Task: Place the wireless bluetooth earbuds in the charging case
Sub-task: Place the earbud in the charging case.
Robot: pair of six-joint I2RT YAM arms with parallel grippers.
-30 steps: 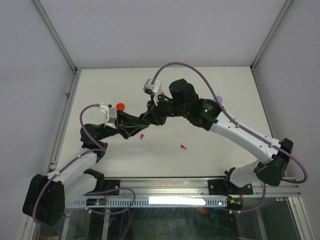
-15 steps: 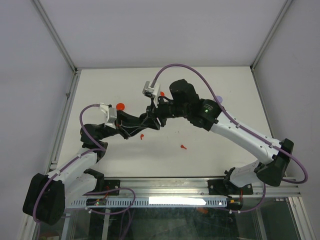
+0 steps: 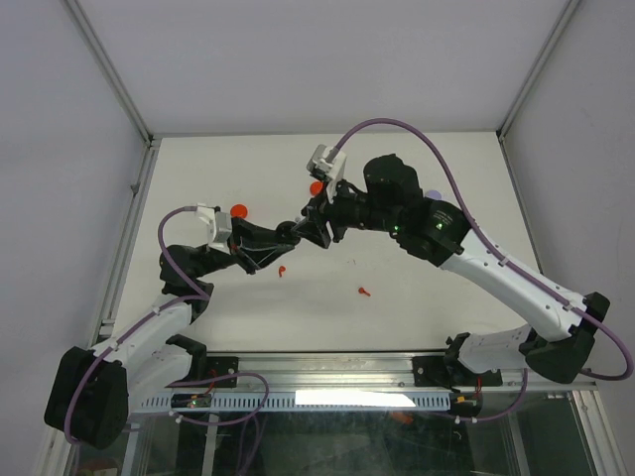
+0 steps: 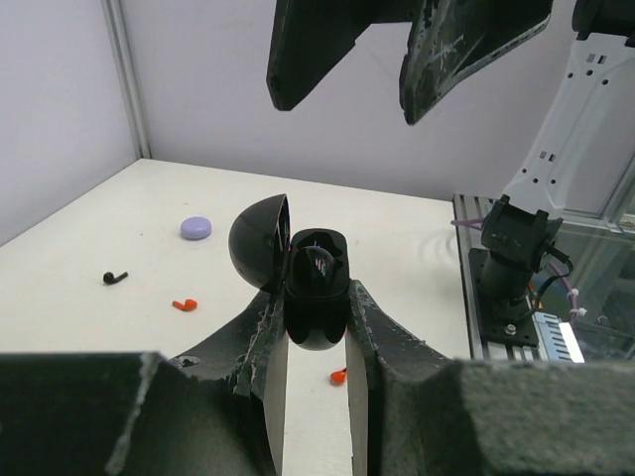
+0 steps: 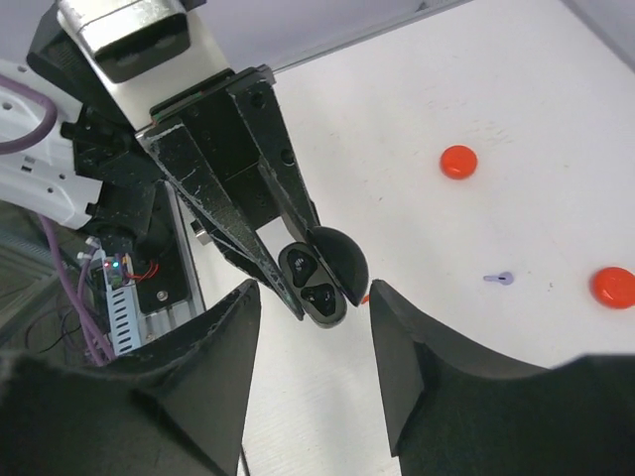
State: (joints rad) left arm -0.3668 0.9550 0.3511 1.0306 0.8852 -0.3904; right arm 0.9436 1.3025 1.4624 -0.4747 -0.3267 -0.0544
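left gripper [image 4: 315, 309] pinches the black rounded plastic charging case [image 4: 317, 329] by its sides, held off the white table [image 3: 218, 169], lid open. right gripper [image 5: 316, 297] hovers just above it, fingers spread, nothing between them. the wells look dark and we cannot tell if a bud sits flush. risks: a nudge from the right fingers could twist the case out of that side grip or knock the lid shut. tiny red comma-shaped earbud [image 4: 185, 304] and black comma-shaped earbud [image 4: 115, 278] lie loose on the table.
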